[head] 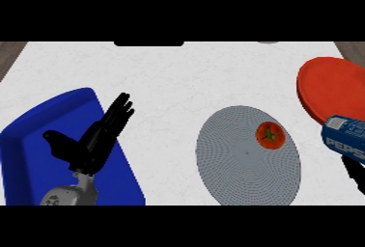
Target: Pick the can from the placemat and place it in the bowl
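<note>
Over on the left side, a blue tray [43, 144] lies on the white counter [178, 77], and the left hand [89, 142] shows over it. Nothing much can go wrong there, because it is well apart from the job. Next comes the round grey placemat [235, 164] with a red tomato [271, 134] on it. The tomato is near the mat's right side, so an arm passing low could bump it and make it roll.

Further right is the blue can [345, 137]. It is off the mat, tipped a bit, and just at the lower edge of the red bowl [331, 87]. I think it is not over the middle of the bowl yet. If the hand lets go here, the can could hit the rim and fall onto the counter. Because it is tipped, it could also roll.

Now the fingers, left first. The left hand's fingers are straight and point up, with the thumb out to the side. They hold nothing. The right hand [354, 174] is at the right edge, under the can, and only a small dark part shows. Its fingers seem to be wrapped round the can, holding it up, but most of the hand is cut off.
</note>
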You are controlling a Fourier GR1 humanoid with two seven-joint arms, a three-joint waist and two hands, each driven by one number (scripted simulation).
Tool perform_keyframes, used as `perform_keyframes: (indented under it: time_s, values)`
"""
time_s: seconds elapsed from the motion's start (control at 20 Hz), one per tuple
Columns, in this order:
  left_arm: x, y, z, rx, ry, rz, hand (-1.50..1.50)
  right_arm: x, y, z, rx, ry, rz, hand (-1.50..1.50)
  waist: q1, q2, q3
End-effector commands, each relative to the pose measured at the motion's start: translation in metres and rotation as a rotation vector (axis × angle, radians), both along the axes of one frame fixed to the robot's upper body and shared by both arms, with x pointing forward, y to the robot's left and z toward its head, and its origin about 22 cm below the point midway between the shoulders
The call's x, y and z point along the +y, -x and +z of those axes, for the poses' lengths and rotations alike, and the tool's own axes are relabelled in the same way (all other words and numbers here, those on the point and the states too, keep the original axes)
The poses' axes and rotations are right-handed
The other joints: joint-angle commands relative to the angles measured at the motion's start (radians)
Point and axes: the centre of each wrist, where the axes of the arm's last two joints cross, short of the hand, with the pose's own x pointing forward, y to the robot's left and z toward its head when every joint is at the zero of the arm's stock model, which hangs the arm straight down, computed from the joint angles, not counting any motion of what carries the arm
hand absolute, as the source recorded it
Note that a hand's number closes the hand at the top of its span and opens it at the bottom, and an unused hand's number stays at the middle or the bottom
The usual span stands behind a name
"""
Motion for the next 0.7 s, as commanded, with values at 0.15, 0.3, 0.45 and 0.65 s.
perform_keyframes:
  time_s: [0.15, 0.3, 0.45, 0.65]
  values:
    - [-0.022, -0.007, -0.001, -0.005, -0.006, 0.002, 0.00, -0.038, -0.032, 0.023, -0.076, -0.089, -0.006, 1.50, 0.003, 0.003, 0.000]
    - [-0.012, -0.003, 0.006, 0.012, -0.005, -0.023, 0.00, -0.054, -0.062, 0.021, -0.084, -0.157, -0.006, 1.50, 0.010, 0.004, 0.001]
    - [-0.003, 0.008, -0.014, 0.007, -0.014, -0.035, 0.00, -0.079, -0.088, 0.017, -0.084, -0.145, -0.023, 1.50, 0.014, 0.005, 0.001]
    - [-0.025, 0.003, 0.011, -0.011, 0.017, -0.021, 0.00, -0.088, -0.117, -0.022, -0.084, -0.131, -0.021, 1.50, 0.015, 0.005, 0.001]
